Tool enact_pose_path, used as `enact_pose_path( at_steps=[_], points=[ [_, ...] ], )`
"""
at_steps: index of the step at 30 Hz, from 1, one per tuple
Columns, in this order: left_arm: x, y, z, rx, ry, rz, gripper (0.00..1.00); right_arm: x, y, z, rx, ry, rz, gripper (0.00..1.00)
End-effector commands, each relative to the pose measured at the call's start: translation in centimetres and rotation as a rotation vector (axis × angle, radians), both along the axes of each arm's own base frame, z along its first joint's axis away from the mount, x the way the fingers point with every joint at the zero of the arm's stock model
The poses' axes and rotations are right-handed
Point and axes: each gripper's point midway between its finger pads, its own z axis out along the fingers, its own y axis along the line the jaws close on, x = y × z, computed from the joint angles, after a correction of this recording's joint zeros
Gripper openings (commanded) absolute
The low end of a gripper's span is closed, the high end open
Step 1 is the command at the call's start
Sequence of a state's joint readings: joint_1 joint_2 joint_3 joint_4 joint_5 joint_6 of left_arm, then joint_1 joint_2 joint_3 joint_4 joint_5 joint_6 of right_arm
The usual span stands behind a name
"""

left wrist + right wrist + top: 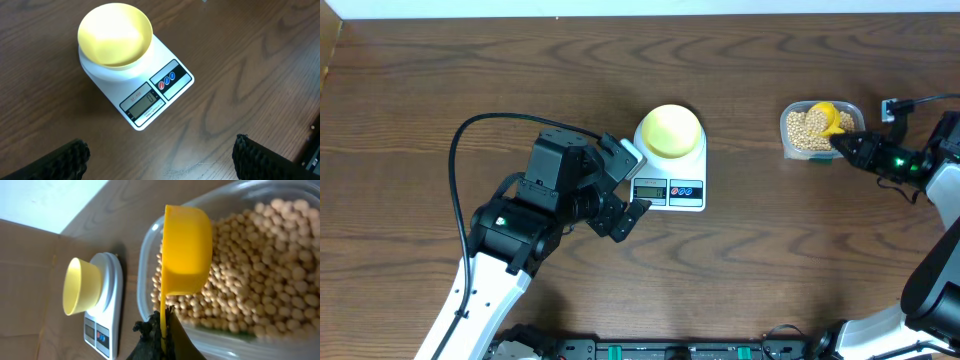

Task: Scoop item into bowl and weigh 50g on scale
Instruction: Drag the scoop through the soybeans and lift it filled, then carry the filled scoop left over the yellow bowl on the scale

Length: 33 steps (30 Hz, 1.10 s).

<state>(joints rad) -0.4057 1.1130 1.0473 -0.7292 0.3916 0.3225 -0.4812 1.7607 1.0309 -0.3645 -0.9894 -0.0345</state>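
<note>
Beans (260, 270) are held in a tub (145, 255), a yellow scoop (187, 250) gripped over them by the closed right claw (162, 330); scooping seems underway. The empty bowl (671, 130) is set on the scale (685, 190), the left claw (160, 160) spread wide, empty. A level carry is needed next

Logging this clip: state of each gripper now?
Left gripper: open, holding nothing.
Right gripper: shut on the yellow scoop, over the beans.
</note>
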Motion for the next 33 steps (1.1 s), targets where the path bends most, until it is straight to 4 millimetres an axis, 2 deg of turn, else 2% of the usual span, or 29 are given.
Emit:
enact_pose_path(
  at_steps=[1, 16, 22, 28, 33],
  points=[
    [0.0, -0.1, 0.0, -0.003, -0.002, -0.017, 0.94, 0.0, 0.6, 0.9, 0.085, -0.013, 0.009, 0.01],
    [0.0, -0.1, 0.0, -0.003, -0.002, -0.016, 0.94, -0.3, 1.9, 2.8, 0.195, -0.062, 0.067, 0.01],
    [0.0, -0.1, 0.0, -0.003, -0.002, -0.017, 0.94, -0.3, 2.3, 3.0, 0.244, -0.029, 0.061, 0.01],
    [0.0, -0.1, 0.0, -0.003, -0.002, -0.016, 0.94, -0.4, 4.3, 3.3, 0.283, -0.005, 0.104, 0.01],
    [0.0, -0.1, 0.0, -0.003, -0.002, -0.016, 0.94, -0.4, 7.1, 3.4, 0.288, 0.011, 0.169, 0.01]
  ],
)
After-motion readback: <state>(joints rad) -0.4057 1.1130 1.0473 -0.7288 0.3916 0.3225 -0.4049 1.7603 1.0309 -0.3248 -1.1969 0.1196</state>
